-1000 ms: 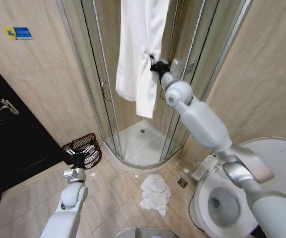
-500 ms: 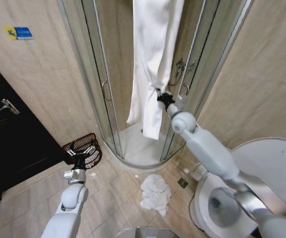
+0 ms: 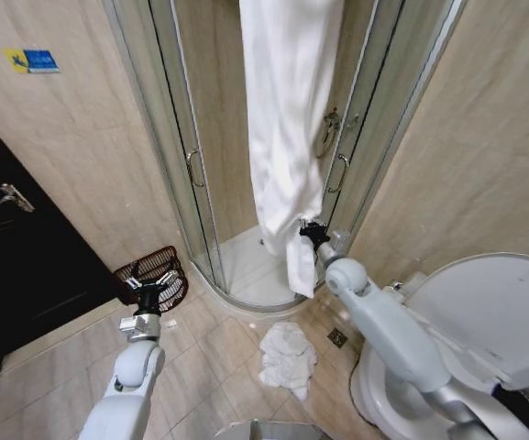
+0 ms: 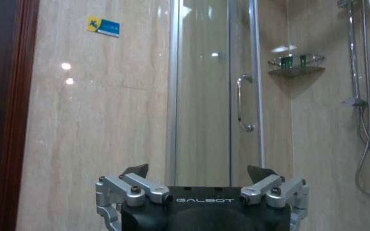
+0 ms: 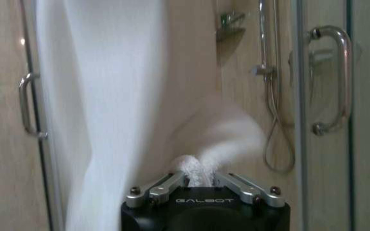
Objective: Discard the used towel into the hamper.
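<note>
The towel [image 3: 289, 137] hangs long in the shower doorway, its lower edge pinched in the right gripper [image 3: 308, 233], jaws closed on the cloth. The hamper [image 3: 152, 275] stands on the floor by the wall. Left gripper [image 3: 153, 286] hovers beside it, jaws spread, empty. A crumpled cloth [image 3: 288, 356] lies on the tiles.

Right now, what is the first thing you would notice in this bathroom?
The big white towel hanging down in front of the glass shower stands out first, with the right gripper clamped on it near its lower end. Next comes a second white towel crumpled on the floor tiles by the toilet. The dark hamper sits by the wall, just beyond the open left gripper.
</note>
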